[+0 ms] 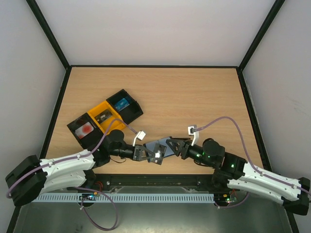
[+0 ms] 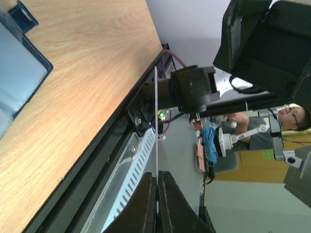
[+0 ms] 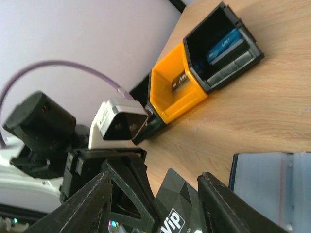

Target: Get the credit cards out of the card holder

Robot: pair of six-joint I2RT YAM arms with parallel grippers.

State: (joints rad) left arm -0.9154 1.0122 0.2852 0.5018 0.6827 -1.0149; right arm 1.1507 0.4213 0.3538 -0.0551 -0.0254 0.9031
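- The card holder (image 3: 272,187) lies open and flat on the table (image 1: 194,97), near its front edge and between the two grippers. It shows pale grey-blue inner panels framed by a dark rim.
- The left gripper (image 2: 157,177) has its fingers pinched tight on the dark patterned card (image 3: 177,206), held clear of the holder. From the left wrist this card is only a thin edge-on line.
- From the right wrist its face shows angular grey facets and white "VIP" lettering.
- The right gripper (image 3: 154,187) has its fingers spread wide to either side of that card, with no grip on it.
- At the table's left stand three trays in a row:
  - The far black tray (image 3: 233,68) holds the blue card (image 3: 224,44).
  - The yellow tray (image 3: 167,104) holds another dark card (image 3: 180,81).
  - The near black tray (image 1: 74,127) holds the white card (image 1: 86,129) with its red round mark.
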